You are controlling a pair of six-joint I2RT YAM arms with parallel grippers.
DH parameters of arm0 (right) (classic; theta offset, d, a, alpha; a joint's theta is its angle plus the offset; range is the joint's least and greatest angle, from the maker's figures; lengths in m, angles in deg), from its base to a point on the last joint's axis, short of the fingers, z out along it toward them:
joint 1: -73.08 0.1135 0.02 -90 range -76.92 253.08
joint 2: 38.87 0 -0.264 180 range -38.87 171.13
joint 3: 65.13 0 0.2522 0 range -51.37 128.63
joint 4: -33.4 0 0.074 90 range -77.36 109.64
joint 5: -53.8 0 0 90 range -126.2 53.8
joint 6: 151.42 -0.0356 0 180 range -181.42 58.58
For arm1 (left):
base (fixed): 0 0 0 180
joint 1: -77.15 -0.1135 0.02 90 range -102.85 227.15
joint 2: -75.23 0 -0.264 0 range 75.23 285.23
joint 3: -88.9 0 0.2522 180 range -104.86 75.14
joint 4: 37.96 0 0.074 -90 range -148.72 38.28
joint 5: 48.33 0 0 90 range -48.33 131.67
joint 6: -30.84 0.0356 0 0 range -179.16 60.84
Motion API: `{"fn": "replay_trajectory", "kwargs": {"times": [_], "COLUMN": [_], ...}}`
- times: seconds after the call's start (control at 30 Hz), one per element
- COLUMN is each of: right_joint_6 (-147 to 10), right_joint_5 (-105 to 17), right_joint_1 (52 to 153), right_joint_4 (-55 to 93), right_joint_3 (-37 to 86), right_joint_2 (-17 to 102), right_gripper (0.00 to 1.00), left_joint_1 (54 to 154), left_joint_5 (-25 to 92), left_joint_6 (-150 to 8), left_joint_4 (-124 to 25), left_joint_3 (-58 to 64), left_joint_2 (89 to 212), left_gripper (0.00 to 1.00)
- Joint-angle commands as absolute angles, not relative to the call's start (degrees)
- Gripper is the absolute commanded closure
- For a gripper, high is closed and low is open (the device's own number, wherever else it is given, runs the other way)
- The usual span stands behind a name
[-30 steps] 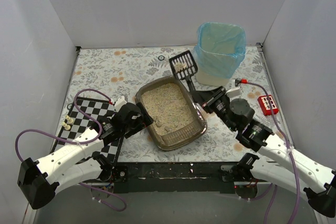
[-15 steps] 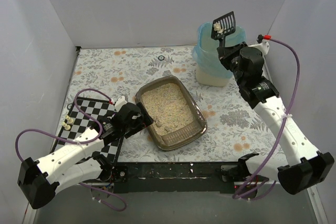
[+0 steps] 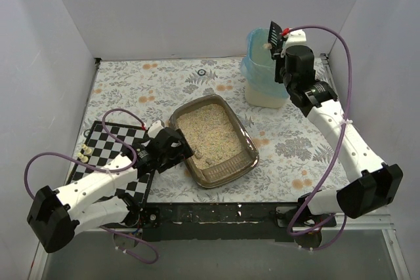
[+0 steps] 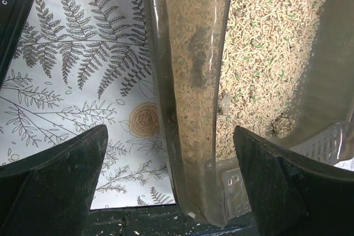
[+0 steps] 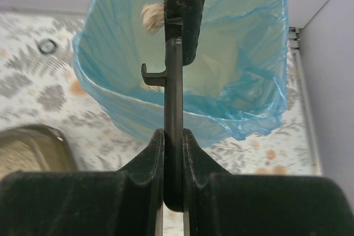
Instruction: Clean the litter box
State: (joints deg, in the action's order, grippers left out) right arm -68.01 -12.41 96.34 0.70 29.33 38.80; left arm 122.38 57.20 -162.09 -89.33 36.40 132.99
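The litter box point(image 3: 222, 176), a dark brown tray of beige litter, sits mid-table. My left gripper point(image 3: 177, 151) is open at its near-left corner. In the left wrist view, the jaws point(image 4: 170, 131) stand one on each side of the tray's rim point(image 4: 191, 81) without touching it. My right gripper point(image 3: 284, 55) is shut on the handle of the black slotted scoop point(image 3: 276, 33), held above the beige bin with the blue bag point(image 3: 261, 80). In the right wrist view the gripper point(image 5: 173, 134) holds the scoop point(image 5: 180, 4) edge-on over the bag point(image 5: 243, 53), a beige clump point(image 5: 150, 16) at its left side.
A chessboard point(image 3: 108, 142) lies left of the litter box under the left arm, with small pale pieces point(image 3: 83, 155) at its left edge. A small dark ring point(image 3: 202, 72) lies on the floral tabletop at the back. White walls close in on three sides.
My right arm has carried the raised scoop from above the litter box across to the bin and turned it on edge over the bag. My left gripper has stayed at the tray's corner.
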Motion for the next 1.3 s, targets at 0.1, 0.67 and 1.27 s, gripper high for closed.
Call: {"fn": "replay_trajectory", "kwargs": {"times": [0.1, 0.67, 1.27], "right_joint_6": [-38.94, -18.79, -67.47], "right_joint_5": [-9.05, -6.25, -18.83], "right_joint_1": [97.60, 98.21, 98.13], "right_joint_4": [5.38, 21.03, -3.89], "right_joint_3": [25.10, 14.28, 25.17], "right_joint_2": [35.06, 23.53, 19.23], "right_gripper": [0.99, 0.99, 0.99], "left_joint_1": [122.59, 121.36, 120.22], "left_joint_5": [56.97, 56.00, 46.34], "left_joint_6": [-162.26, -158.14, -128.61], "left_joint_4": [-87.50, -83.46, -68.52], "left_joint_3": [32.70, 30.23, 31.55], "left_joint_2": [137.10, 148.09, 149.33], "left_gripper": [0.02, 0.05, 0.41]}}
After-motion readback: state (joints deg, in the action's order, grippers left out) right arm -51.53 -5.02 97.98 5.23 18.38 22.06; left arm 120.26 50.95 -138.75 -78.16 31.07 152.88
